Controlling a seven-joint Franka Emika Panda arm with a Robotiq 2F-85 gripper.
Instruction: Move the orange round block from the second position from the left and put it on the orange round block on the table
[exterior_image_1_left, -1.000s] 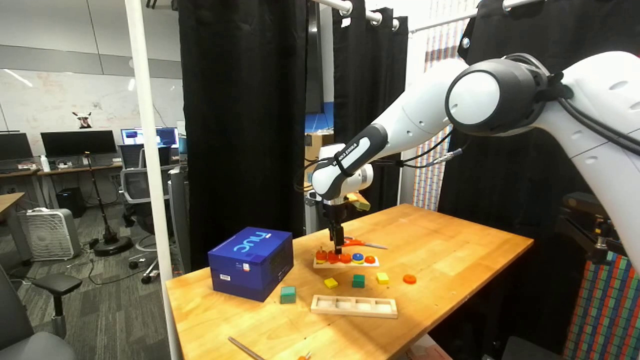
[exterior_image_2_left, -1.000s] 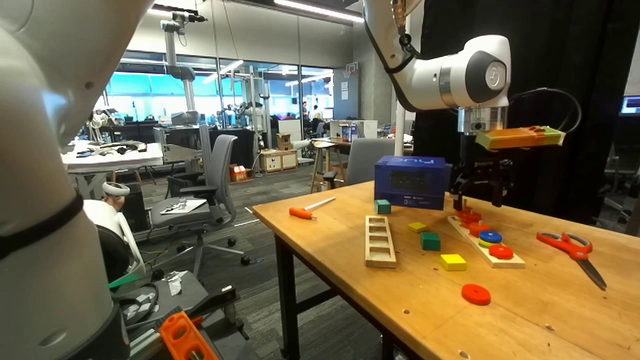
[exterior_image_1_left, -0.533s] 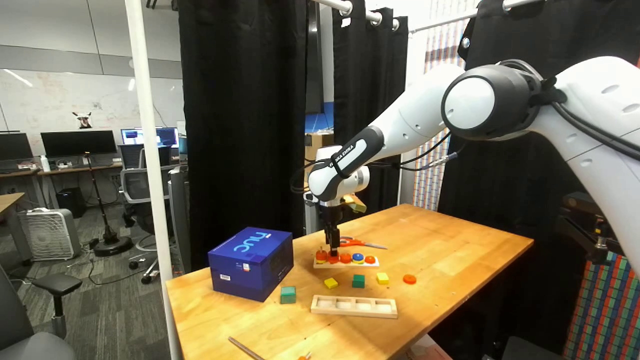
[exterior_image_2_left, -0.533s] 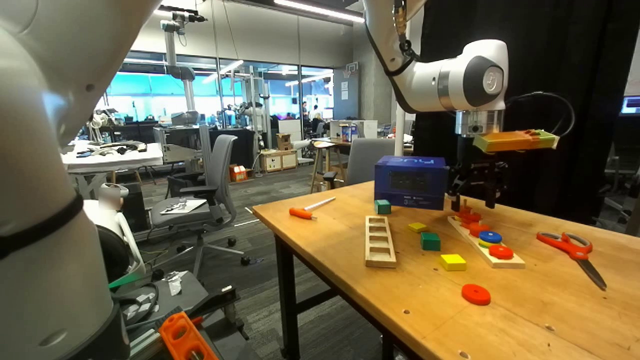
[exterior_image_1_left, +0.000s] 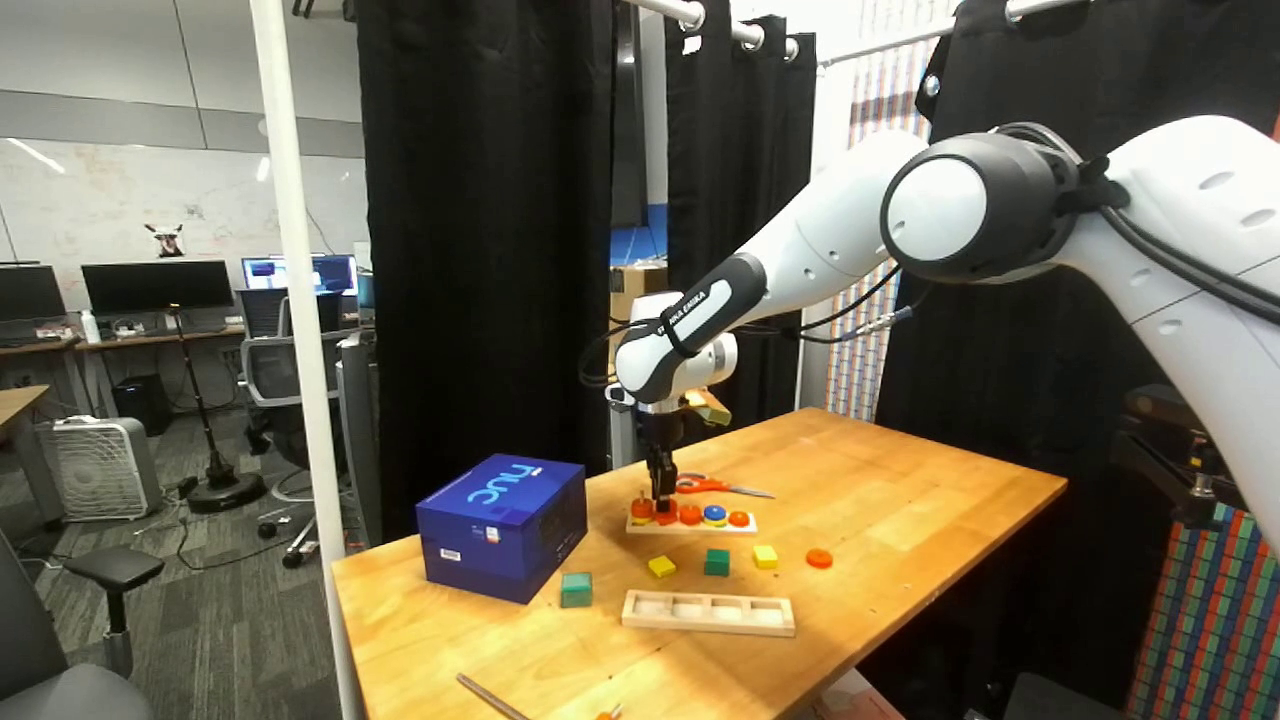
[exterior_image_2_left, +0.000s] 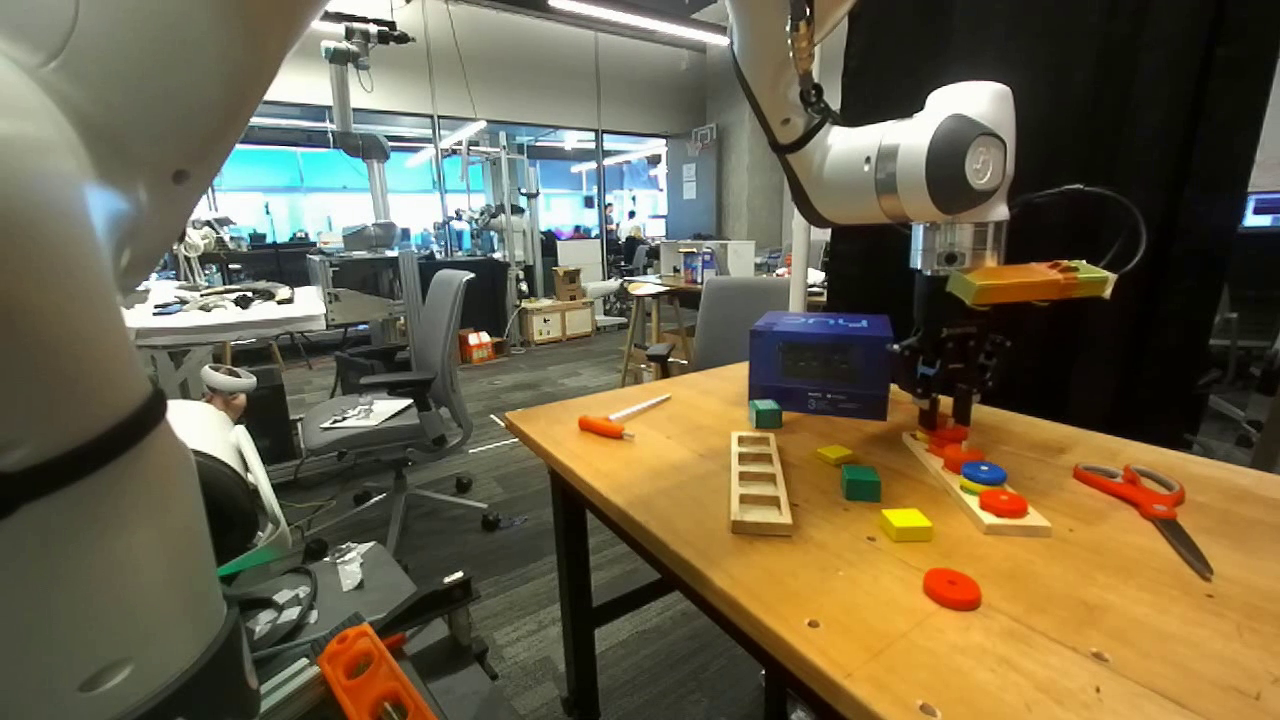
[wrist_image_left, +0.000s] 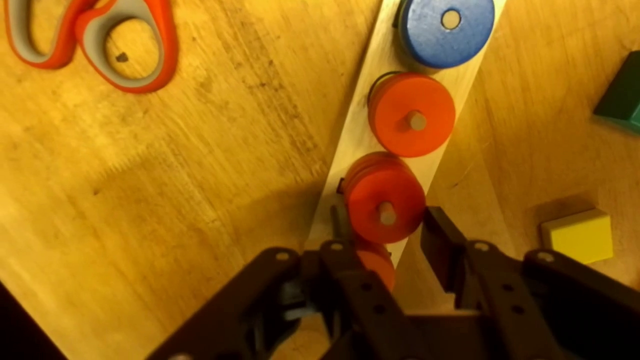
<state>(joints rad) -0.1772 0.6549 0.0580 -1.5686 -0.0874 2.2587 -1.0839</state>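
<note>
On a pale wooden strip (wrist_image_left: 355, 132), smooth round orange block (wrist_image_left: 384, 191) around a peg (wrist_image_left: 387, 215), jaws closed on the block.

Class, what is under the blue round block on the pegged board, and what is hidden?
Beneath the blue round block, a yellow edge shows in both exterior views. The yellow piece's middle is covered; whether another piece sits lower, on the board, cannot be told.

Arm (exterior_image_1_left: 937, 205): upper right in an exterior view | pincer (wrist_image_left: 386, 219): pointing down, clamped, narrow gap between fingers (wrist_image_left: 442, 240)
</note>
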